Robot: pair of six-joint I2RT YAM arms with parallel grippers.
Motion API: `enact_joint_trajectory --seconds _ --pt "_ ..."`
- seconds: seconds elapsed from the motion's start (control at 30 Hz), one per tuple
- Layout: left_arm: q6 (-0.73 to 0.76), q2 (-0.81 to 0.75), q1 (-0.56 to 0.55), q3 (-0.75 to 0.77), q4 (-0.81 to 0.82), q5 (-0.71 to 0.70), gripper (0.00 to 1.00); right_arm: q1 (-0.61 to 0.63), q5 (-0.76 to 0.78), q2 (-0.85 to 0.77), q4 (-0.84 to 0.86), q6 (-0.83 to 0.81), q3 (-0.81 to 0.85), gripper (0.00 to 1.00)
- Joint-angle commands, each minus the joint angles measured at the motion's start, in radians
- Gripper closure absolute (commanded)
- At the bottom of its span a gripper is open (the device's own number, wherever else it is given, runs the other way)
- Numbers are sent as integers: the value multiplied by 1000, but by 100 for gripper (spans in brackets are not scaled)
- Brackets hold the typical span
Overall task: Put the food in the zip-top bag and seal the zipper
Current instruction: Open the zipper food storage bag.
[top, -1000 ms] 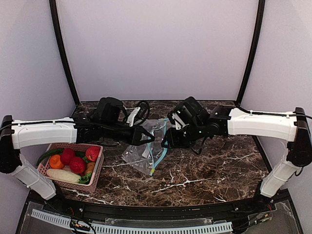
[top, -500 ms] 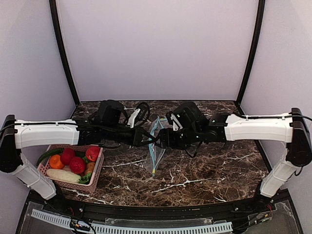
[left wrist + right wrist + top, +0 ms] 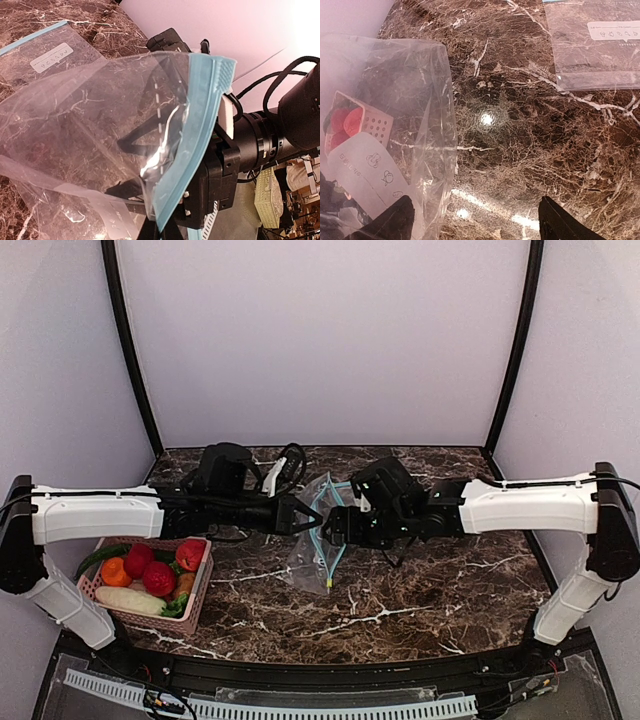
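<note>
Left gripper (image 3: 298,516) jaws clench the teal-blue zipper strip (image 3: 197,130) of the clear thin plastic zip-top bag (image 3: 310,562). Right gripper (image 3: 477,222) jaws stand released beside the bag. Toy vegetables (image 3: 150,575) lie in the pink plastic basket (image 3: 196,614) left of the bag. None loaded; filling and sealing outstanding.

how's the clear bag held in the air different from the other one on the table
The lifted clear plastic zip-top bag hangs crumpled from the left gripper; the second clear plastic bag lies flat on the dark marble table, untouched. Both look empty, with white labels.
</note>
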Motion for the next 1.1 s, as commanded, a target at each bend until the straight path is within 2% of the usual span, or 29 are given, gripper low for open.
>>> enact_joint_trajectory --seconds 0.0,0.17,0.47,0.73,0.93,1.07 --pt "-11 -7 3 -1 30 25 99 17 9 22 26 -35 16 14" --pt "-3 -3 4 14 21 24 99 21 14 44 23 -46 20 10" --pt "63 -70 56 23 -113 -29 99 7 176 17 -123 -48 8 6" --pt "128 -136 103 11 -279 -67 99 -36 321 8 -272 -41 12 5" --pt "148 -150 123 5 -335 -98 99 -51 335 -13 -297 -49 18 5" --pt "140 -136 126 2 -337 -102 99 -52 293 -18 -279 -92 40 6"
